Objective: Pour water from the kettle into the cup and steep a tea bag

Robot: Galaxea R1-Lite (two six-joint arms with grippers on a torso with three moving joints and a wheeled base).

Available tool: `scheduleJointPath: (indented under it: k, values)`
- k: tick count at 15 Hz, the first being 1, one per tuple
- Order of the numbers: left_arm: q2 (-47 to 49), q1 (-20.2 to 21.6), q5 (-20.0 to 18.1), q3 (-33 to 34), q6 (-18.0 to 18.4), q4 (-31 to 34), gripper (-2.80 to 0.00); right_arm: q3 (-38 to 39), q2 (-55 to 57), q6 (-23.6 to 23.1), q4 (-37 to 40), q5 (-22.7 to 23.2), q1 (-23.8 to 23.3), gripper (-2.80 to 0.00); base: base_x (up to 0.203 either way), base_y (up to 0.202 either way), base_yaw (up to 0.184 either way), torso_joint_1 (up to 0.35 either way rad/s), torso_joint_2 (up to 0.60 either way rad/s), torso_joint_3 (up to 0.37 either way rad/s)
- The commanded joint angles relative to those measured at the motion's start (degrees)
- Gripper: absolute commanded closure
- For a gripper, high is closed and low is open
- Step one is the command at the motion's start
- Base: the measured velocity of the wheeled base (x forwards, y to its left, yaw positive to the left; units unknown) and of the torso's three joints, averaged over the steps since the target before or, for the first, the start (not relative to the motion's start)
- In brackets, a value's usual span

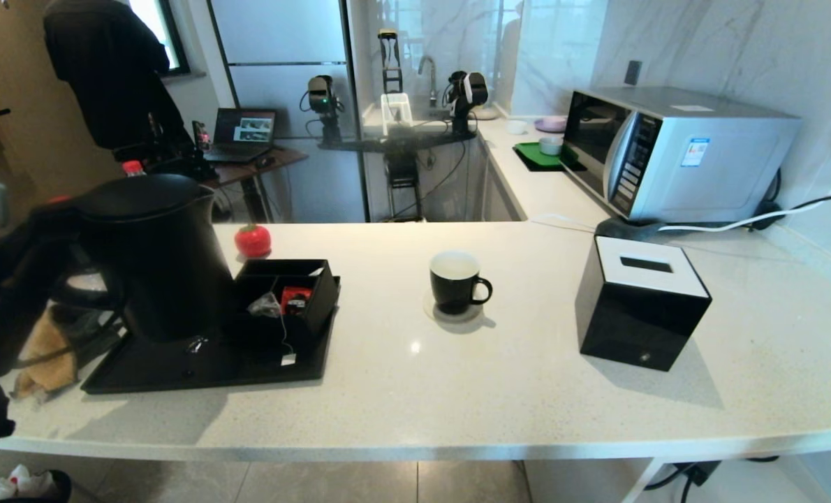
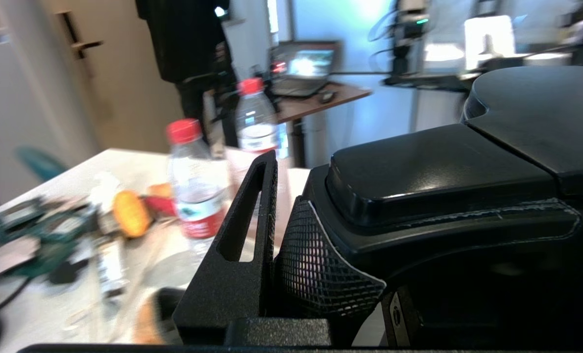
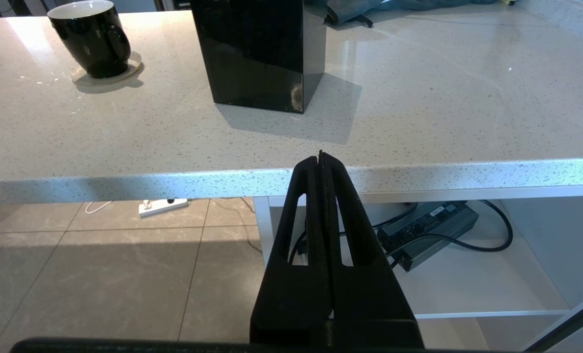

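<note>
While the kettle [image 1: 157,258] is held upright above the black tray [image 1: 206,367], long axis vertical and handle turned leftward, its handle is seen clamped by the left gripper [image 2: 291,235]. The lifting step is judged in hand; carriage rightward to the cup [image 1: 455,281], then tilting, is called for. The right gripper [image 3: 321,162] is parked below the counter edge [image 3: 174,184], fingers pressed together.

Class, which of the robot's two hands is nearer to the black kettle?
Left. The left hand is right at the kettle, one finger against its handle. The right hand hangs off the counter's front edge, far from it.
</note>
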Motion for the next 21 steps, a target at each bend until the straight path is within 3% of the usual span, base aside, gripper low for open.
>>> scheduleJointPath:
  k: [1,7,19,21]
  values:
    - [-2.6,-2.6,0.1,0.9,0.1,-2.8,0.0,0.0,0.1,0.0,0.0,0.0,0.0,0.0,0.0,0.0,0.0,0.0,0.0,0.0]
    - [-5.3,-9.5,0.4,0.8,0.1,-2.0,0.0,0.0,0.1,0.0,0.0,0.0,0.0,0.0,0.0,0.0,0.0,0.0,0.0,0.0]
    - [-7.6,-23.3,1.2,-6.3,0.7,11.1,0.0,0.0,0.1,0.0,0.0,0.0,0.0,0.0,0.0,0.0,0.0,0.0,0.0,0.0]
    - [-7.5,-25.7,2.7,-7.7,0.8,13.4,0.0,0.0,0.1,0.0,0.0,0.0,0.0,0.0,0.0,0.0,0.0,0.0,0.0,0.0]
